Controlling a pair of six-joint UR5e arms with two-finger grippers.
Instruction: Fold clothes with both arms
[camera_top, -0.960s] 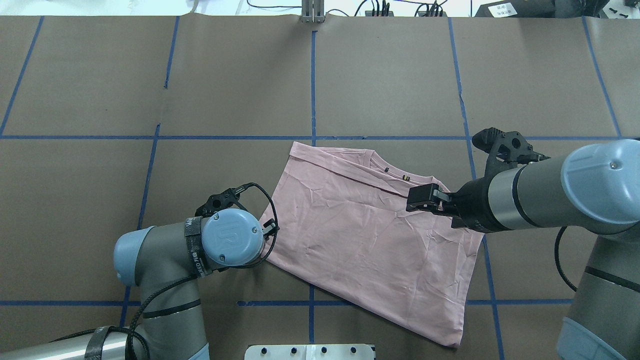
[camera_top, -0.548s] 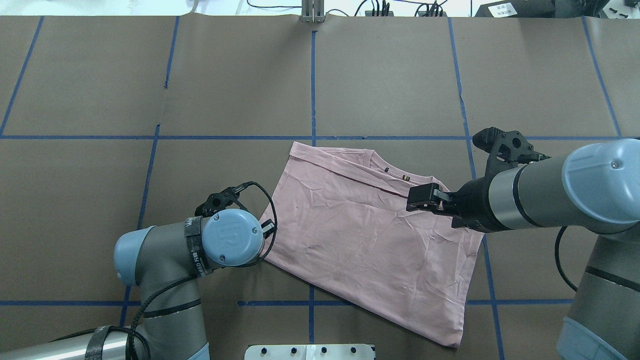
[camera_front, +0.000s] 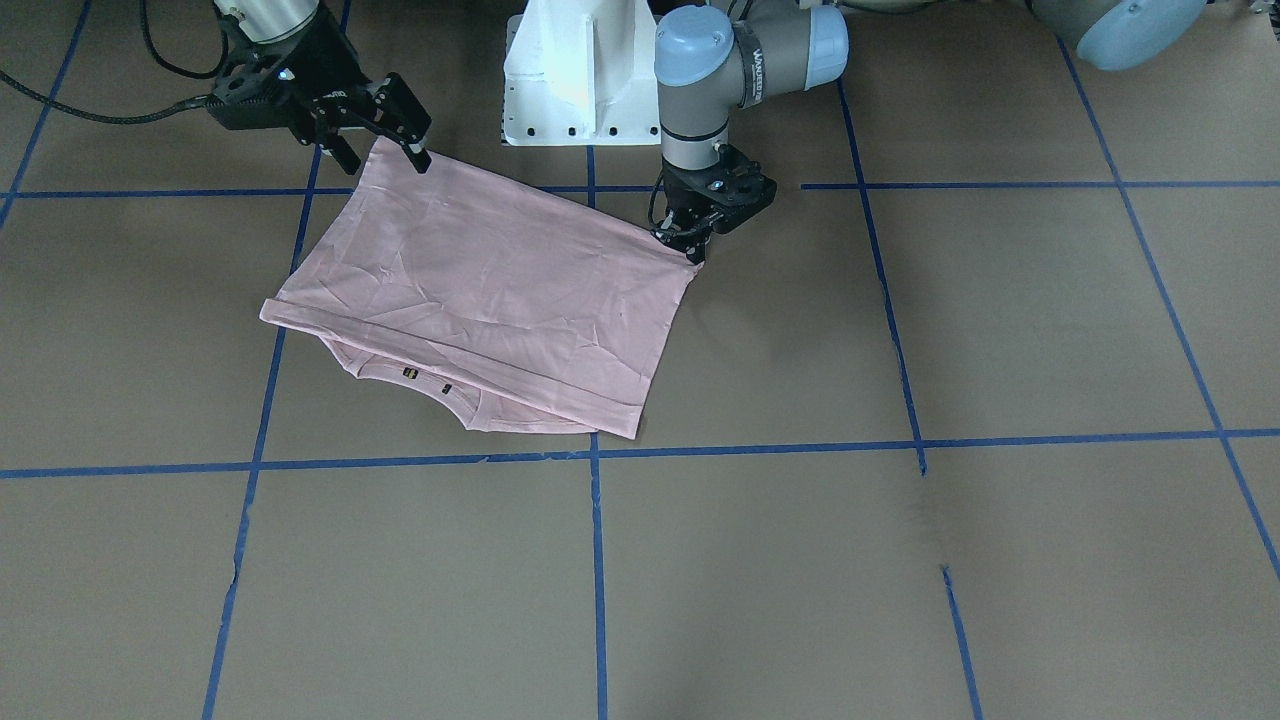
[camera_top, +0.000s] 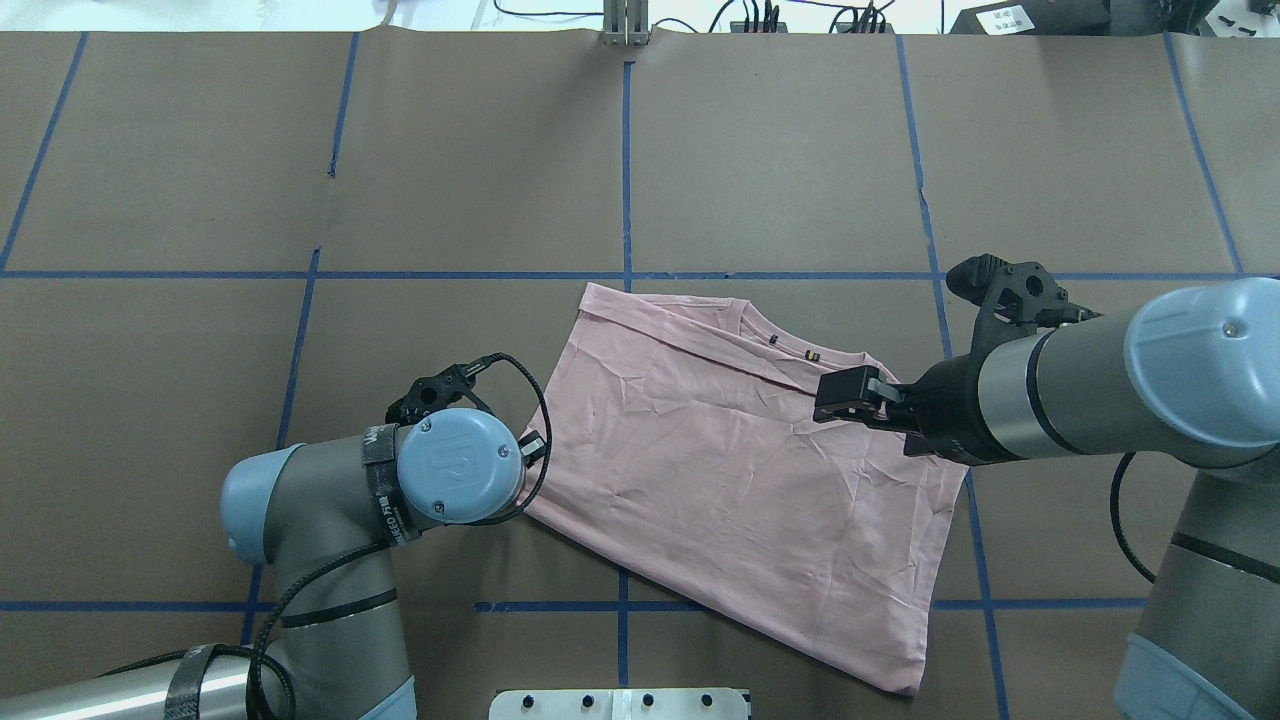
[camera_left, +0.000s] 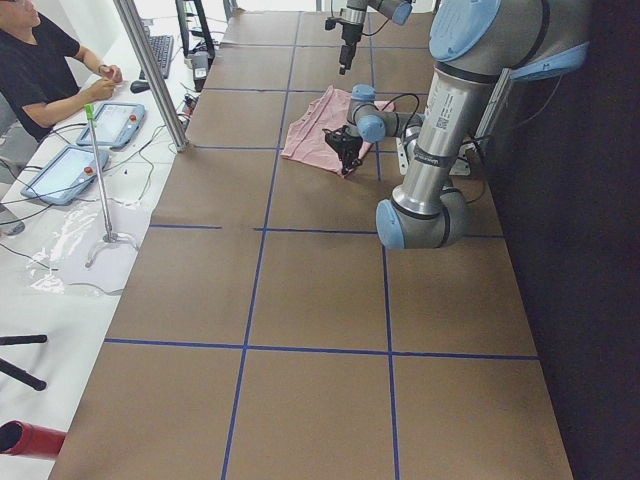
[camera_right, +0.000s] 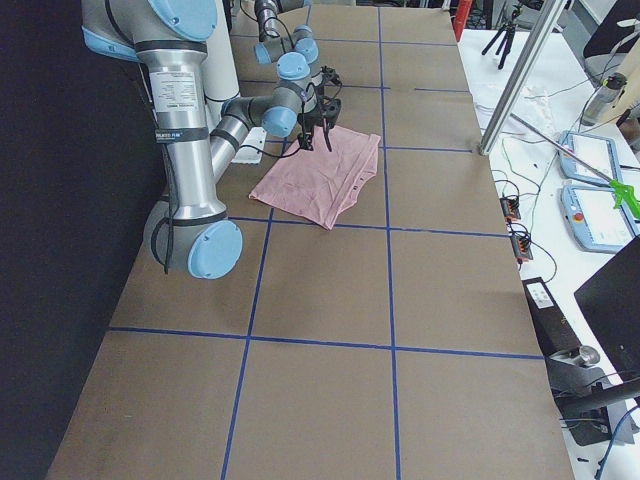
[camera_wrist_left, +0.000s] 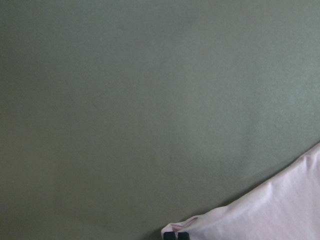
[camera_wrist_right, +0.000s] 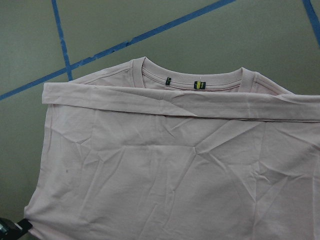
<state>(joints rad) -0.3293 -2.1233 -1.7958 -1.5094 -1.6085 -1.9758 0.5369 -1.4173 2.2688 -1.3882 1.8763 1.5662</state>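
The pale pink T-shirt lies folded on the brown table, plain back up, with the collar and labels at its far edge. No print shows. My left gripper is low at the shirt's near left corner and shut on that corner; the left wrist view shows dark fingertips pinching curled cloth. In the overhead view it is mostly hidden under the wrist. My right gripper hovers open and empty above the shirt's right side, clear of the cloth.
The white pedestal base stands at the robot's edge behind the shirt. Blue tape lines cross the brown table. An operator with tablets sits beyond the far edge, next to a metal post.
My left arm has shifted slightly away from the robot's base, and its gripper has closed on the shirt's left corner. The right arm has not moved.
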